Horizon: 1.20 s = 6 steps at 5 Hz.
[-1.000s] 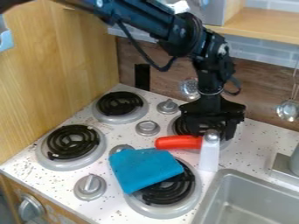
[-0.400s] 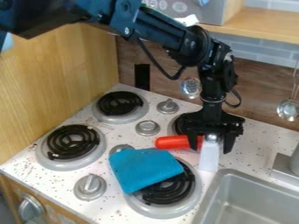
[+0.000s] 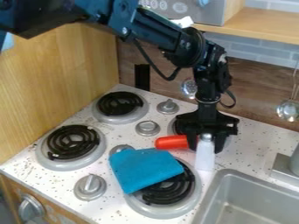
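Observation:
My gripper [image 3: 205, 146] hangs over the right side of the stove, closed around the upper part of a white bottle [image 3: 205, 158] with a silver rounded top [image 3: 205, 137]. The bottle stands upright between the fingers, its lower body showing below them. Left of it lies a rounded red-orange thing [image 3: 172, 142], its right end hidden behind the near-left finger. A folded blue cloth [image 3: 144, 169] rests partly on the front right burner [image 3: 166, 210]. The back right burner [image 3: 172, 126] is mostly hidden behind the gripper.
Two burners [image 3: 53, 162] [image 3: 121, 115] and several silver knobs [image 3: 89, 185] are at the left and middle. A grey sink [image 3: 229, 176] lies front right, with a faucet base [image 3: 283, 169] beside it. A wooden wall [image 3: 58, 78] rises at left; ladles [image 3: 288, 110] hang behind.
The gripper came down and its fingers drew closer together around the bottle. The bottle has shifted slightly left. The cloth and the red-orange thing stayed put.

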Tool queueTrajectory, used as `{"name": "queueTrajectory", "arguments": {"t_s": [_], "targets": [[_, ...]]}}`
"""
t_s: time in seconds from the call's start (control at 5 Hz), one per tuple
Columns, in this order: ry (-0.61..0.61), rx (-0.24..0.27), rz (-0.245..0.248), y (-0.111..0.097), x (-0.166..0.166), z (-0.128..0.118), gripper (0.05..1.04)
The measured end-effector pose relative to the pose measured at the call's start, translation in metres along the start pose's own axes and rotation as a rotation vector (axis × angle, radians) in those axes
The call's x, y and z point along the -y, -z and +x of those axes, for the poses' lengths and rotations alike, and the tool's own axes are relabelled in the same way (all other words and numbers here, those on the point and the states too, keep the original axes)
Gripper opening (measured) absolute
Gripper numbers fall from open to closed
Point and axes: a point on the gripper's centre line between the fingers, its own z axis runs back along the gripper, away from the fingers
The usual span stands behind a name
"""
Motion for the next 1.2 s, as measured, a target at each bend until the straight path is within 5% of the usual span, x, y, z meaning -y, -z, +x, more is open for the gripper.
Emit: {"name": "queueTrajectory", "arguments": {"t_s": [0.4,0.6,1.0,1.2], "targets": [[0.052,0.038,-0.014,-0.007,-0.008,-0.015,0.635],[0.089,0.082,-0.059,-0.031,-0.009,-0.019,0.634],[0.086,0.145,-0.247,-0.083,-0.033,-0.03,0.634],[0.015,0.092,-0.237,-0.106,-0.067,-0.035,0.634]]}}
